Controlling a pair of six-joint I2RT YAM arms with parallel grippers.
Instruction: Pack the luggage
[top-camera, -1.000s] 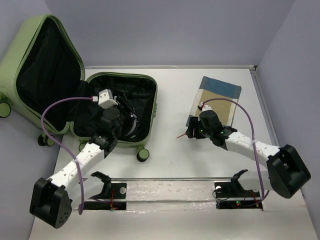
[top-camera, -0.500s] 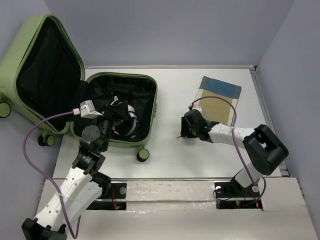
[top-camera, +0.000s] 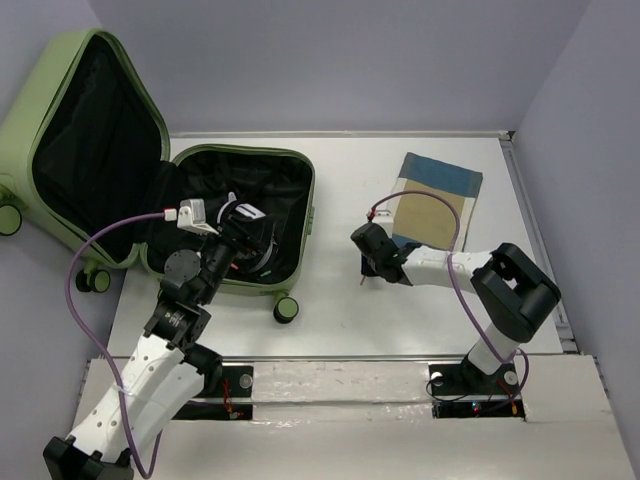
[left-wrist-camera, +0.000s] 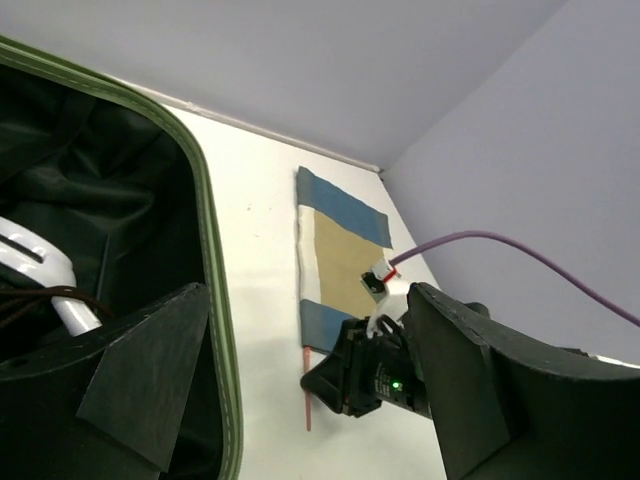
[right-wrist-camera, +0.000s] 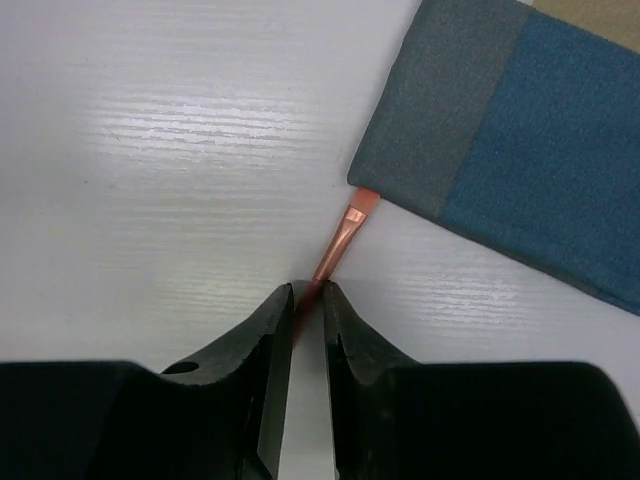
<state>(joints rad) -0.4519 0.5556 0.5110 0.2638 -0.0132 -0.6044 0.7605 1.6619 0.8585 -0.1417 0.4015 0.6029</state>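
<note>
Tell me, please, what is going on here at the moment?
Two robot arms are packing an open green suitcase. The left gripper hangs open over the suitcase's black-lined base, where a white item lies. The right gripper is down at the table, pinched on a thin pink stick whose far end meets the edge of a blue-and-tan cloth. Stick and cloth are not yet in the suitcase.
</note>
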